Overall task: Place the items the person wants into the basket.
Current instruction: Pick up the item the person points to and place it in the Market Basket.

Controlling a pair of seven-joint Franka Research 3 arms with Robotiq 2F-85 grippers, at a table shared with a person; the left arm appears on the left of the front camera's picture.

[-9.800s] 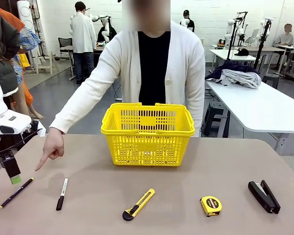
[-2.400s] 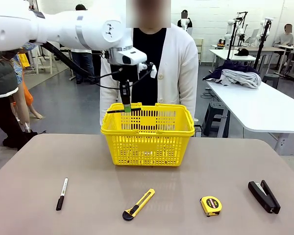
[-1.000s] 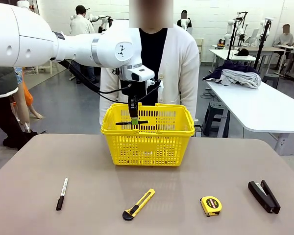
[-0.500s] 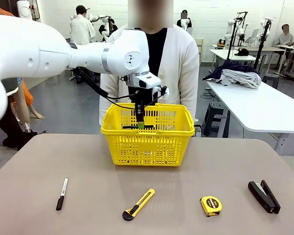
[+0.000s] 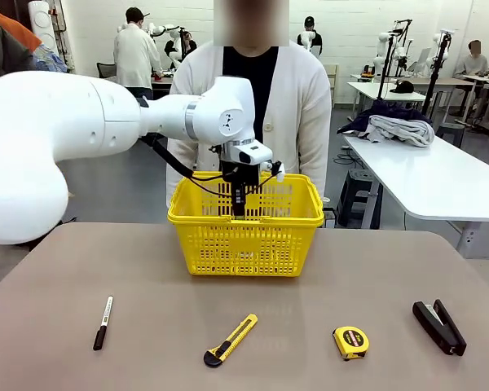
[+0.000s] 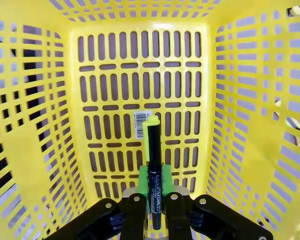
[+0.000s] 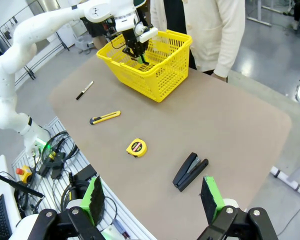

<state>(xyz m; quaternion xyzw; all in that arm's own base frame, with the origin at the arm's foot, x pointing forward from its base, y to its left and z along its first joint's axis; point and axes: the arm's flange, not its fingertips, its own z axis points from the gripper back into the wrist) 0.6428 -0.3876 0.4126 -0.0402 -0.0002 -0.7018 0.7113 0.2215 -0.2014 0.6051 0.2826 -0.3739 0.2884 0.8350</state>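
Where the pen sat: thin black pen (image 6: pixel 153 150) was pinched between the green pads (image 6: pixel 142 176) of the left gripper (image 6: pixel 153 175), inside the basket (image 5: pixel 244 240), over its slotted floor; touching the floor or not, couldn't tell
left gripper: clamped on the pen barrel, dipped past the basket rim
right gripper: (image 7: pixel 152 200) jaws wide apart, nothing between, well apart from the basket
pen look: slim round barrel, glossy black, white print, pale yellow-green far end
basket: bright yellow plastic, lattice walls, barcode sticker (image 6: pixel 141 125) on the floor, just in front of the person (image 5: pixel 310 106)
marker: (image 5: pixel 103 322) black, white barrel, flat on the table (image 5: pixel 147 269), front left
stapler: (image 5: pixel 439 327) black, long, hinged, front right
between them: utility knife (image 5: pixel 230 340), tape measure (image 5: pixel 350 342)
table: matte tan top
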